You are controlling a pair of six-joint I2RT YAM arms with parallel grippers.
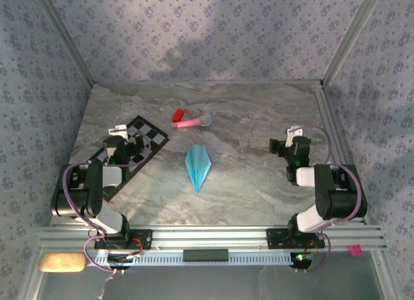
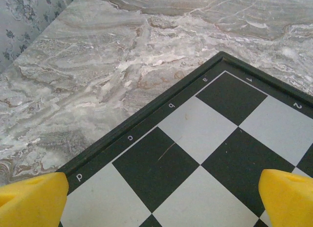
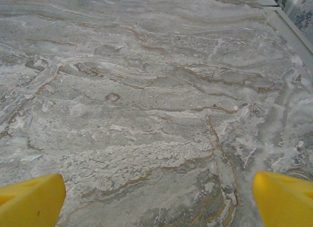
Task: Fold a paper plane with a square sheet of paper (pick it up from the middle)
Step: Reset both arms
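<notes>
The paper plane (image 1: 198, 165), a slim light-blue dart with a centre crease, lies flat in the middle of the marble table, its sharp tip pointing toward the near edge. Neither gripper touches it. A flat square sheet of paper is out of view. My left gripper (image 1: 126, 137) hovers open over the black-and-white checkered mat (image 1: 145, 139) at the left. In the left wrist view the yellow fingertips (image 2: 34, 200) stand wide apart above the mat's corner (image 2: 186, 139), with nothing between them. My right gripper (image 1: 286, 139) is open at the right, over bare marble (image 3: 146, 114), well clear of the plane.
A pink stick toy (image 1: 191, 122) with a grey end lies behind the plane, a small red block (image 1: 177, 114) beside it. Metal frame rails (image 1: 336, 145) run along the table's right side and near edge. Patterned walls surround the table.
</notes>
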